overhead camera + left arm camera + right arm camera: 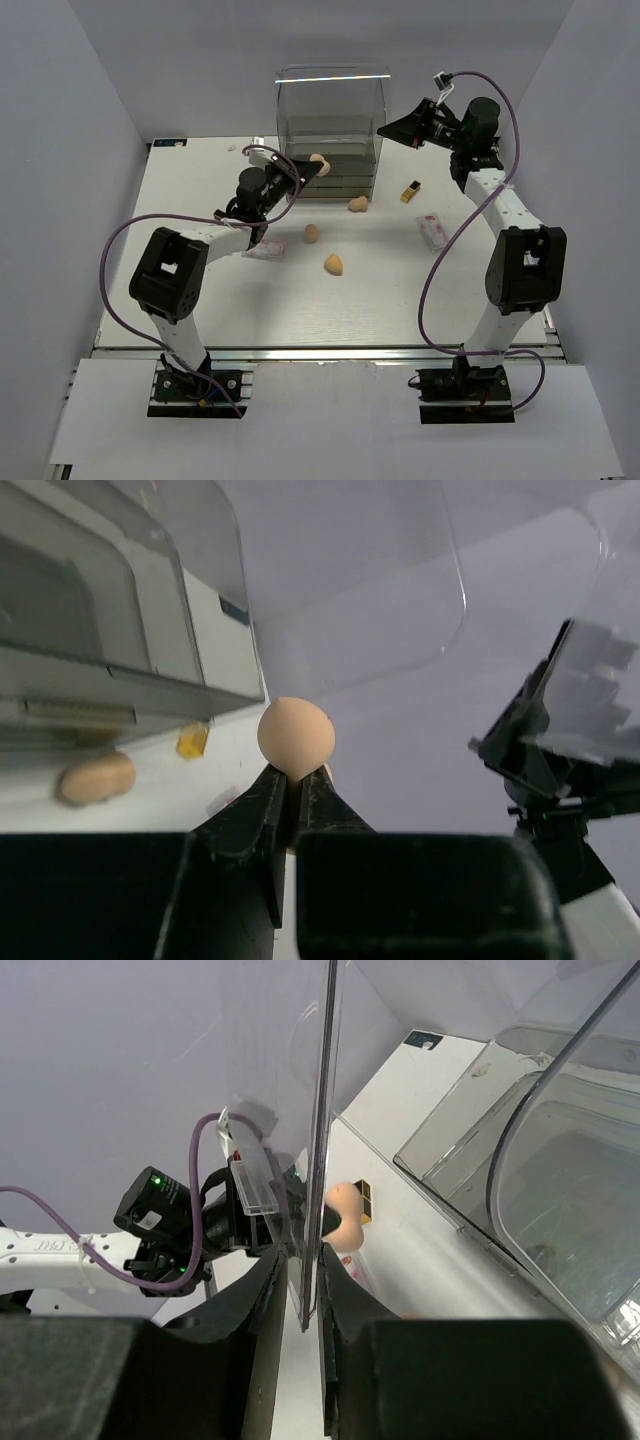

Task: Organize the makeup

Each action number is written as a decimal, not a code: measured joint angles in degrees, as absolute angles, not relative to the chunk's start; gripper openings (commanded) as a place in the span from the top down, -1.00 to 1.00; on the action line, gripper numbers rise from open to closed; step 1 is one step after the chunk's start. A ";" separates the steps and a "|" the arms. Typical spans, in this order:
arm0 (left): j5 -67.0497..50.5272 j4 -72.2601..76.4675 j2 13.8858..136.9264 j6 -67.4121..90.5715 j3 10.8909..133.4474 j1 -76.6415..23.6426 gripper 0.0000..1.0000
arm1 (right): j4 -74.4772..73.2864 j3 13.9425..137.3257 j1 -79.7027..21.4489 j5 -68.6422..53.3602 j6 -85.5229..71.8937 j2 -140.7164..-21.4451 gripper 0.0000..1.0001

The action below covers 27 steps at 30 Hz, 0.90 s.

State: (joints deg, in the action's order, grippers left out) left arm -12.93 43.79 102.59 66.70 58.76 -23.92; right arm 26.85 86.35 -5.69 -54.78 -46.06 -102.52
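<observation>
Upright clear drawer box (331,120) at far middle of white table (260,310); pale walls (200,60) around.

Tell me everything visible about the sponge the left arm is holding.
The sponge is peach, gourd-shaped, matte and soft-looking, unmarked. The left end effector is shut on its narrow waist, a rounded lobe on either side of the fingers. It is held above the table, near the clear drawer box front, touching only those fingers. The right end effector grips a clear panel close by.
</observation>
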 measured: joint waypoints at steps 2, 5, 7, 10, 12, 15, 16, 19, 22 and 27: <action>-10.24 45.52 103.70 66.65 59.66 -24.10 0.70 | 26.85 86.15 -5.69 -54.81 -46.06 -102.52 0.58; -5.87 46.02 105.36 67.00 60.90 -24.21 0.69 | 27.14 86.08 -5.69 -54.81 -46.06 -102.52 0.57; -2.48 46.13 106.89 67.48 62.43 -24.29 0.69 | 27.16 86.06 -5.69 -54.81 -46.06 -102.52 0.57; 2.02 45.54 108.95 68.49 64.77 -24.40 0.70 | 27.18 86.02 -5.69 -54.81 -46.09 -102.52 0.57; 4.89 45.32 109.89 69.63 65.98 -24.51 0.69 | 27.20 86.02 -5.69 -54.81 -46.09 -102.52 0.57; 8.71 44.58 111.72 71.09 68.73 -24.73 0.66 | 27.22 86.00 -5.69 -54.81 -46.09 -102.52 0.57; 9.89 43.90 112.27 71.53 69.71 -24.84 0.66 | 27.24 85.93 -5.69 -54.81 -46.09 -102.52 0.57; 12.91 41.32 113.16 72.36 71.94 -25.21 0.57 | 27.62 85.43 -5.69 -54.78 -46.11 -102.52 0.57; 15.64 37.85 113.16 72.90 73.84 -25.74 0.48 | 27.66 85.27 -5.69 -54.81 -46.13 -102.52 0.57; 18.90 31.73 113.19 73.60 77.41 -26.50 0.16 | 28.60 85.27 -5.69 -54.78 -46.28 -102.52 0.57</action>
